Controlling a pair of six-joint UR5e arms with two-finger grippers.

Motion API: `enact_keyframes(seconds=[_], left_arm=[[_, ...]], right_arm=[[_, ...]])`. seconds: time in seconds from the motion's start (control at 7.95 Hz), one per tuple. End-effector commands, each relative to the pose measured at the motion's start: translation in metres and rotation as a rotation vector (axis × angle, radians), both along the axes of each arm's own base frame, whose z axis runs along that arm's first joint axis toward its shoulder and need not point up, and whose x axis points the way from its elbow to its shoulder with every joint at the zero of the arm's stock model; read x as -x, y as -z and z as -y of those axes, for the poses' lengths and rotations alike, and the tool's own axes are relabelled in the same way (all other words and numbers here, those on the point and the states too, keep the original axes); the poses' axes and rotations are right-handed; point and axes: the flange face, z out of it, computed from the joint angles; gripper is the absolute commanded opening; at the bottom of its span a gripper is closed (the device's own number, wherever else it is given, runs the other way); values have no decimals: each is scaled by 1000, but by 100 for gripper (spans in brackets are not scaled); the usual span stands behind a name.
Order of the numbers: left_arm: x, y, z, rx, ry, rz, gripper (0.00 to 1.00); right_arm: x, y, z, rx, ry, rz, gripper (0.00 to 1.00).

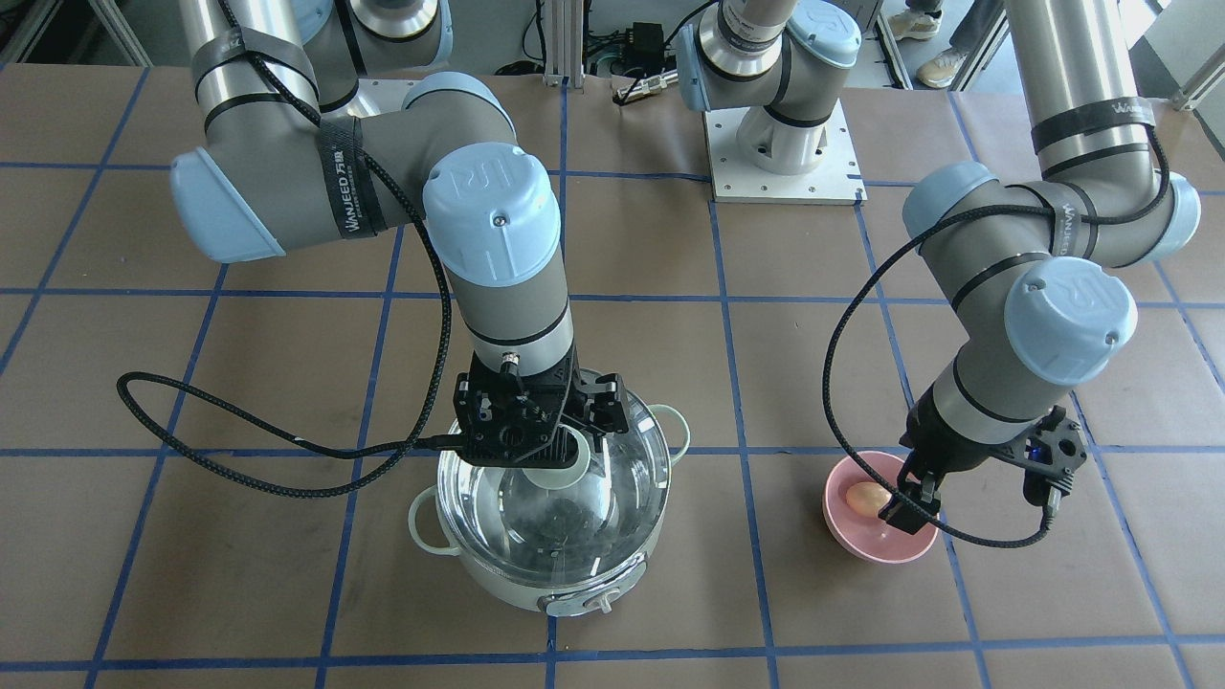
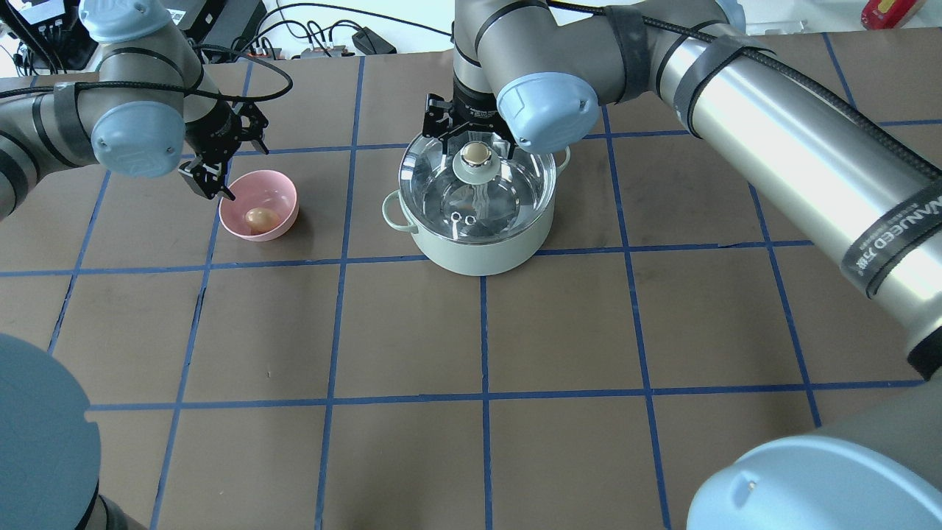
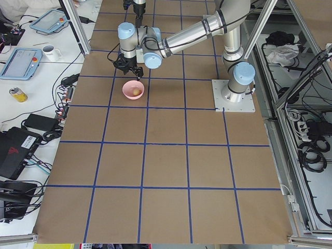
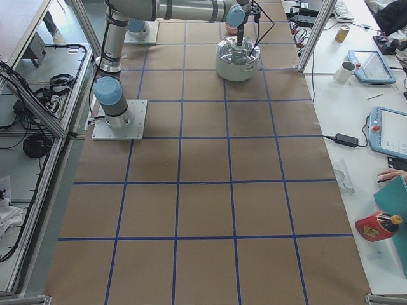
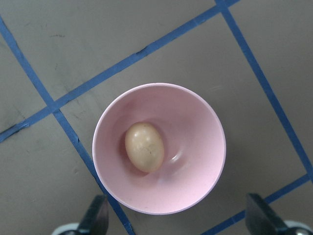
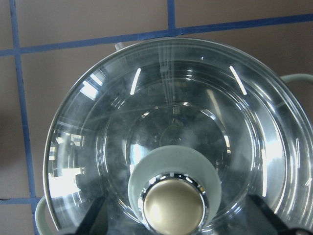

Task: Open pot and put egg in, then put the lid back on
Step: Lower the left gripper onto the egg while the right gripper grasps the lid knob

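The pale mint pot stands at the table's middle with the glass lid seated on it. My right gripper is open, its fingers on either side of the beige knob without touching it. The egg lies in a small pink bowl to the pot's left in the overhead view, where the egg also shows. My left gripper is open and empty, hovering just above the bowl's rim.
Brown table with a blue tape grid. The left arm's base plate is behind the pot. Black cables loop from both wrists, one hanging in the air beside the pot. The pot's control knob faces away from me.
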Motion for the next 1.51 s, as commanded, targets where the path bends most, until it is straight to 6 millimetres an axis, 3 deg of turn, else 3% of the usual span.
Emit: enact_keyframes(seconds=[0.0, 0.25, 0.38, 0.63, 0.75, 1.01, 1.38], left_arm=[[-4, 33, 12, -15, -93, -8, 100], [-13, 45, 16, -8, -99, -7, 100], [-13, 62, 15, -37, -97, -11, 100], [-14, 73, 12, -58, -99, -12, 100], [-13, 79, 8, -72, -96, -13, 100], [-15, 83, 8, -80, -99, -14, 100], [-21, 91, 8, -92, -108, -18, 100]], right_arm=[[0, 8, 2, -5, -9, -12, 100], [-1, 16, 4, -14, -11, -15, 89], [-1, 18, 5, -17, -12, -15, 76], [-1, 16, 5, -14, -15, -14, 6], [-1, 16, 6, -13, -15, -14, 0], [0, 3, 3, 5, -21, -8, 0], [22, -73, -25, 91, -139, -15, 0]])
